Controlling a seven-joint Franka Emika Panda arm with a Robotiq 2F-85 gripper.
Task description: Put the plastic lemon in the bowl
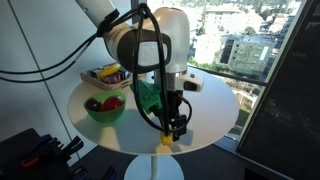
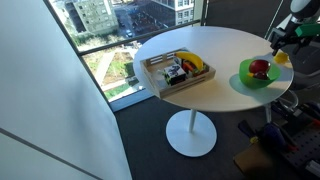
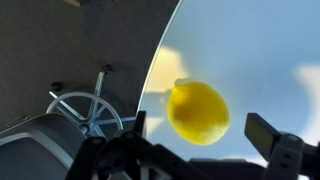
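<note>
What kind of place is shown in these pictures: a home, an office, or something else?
Probably an office or lab room high up in a city building. Tall windows look down on rooftops and streets, a round white pedestal table stands on a dark floor, and a robot arm works at it.

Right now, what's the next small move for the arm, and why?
Probably lower the gripper straight down. In the wrist view its jaws stand open on either side of the plastic lemon, with gaps both sides, and the lemon lies near the table edge, outside the bowl.
</note>
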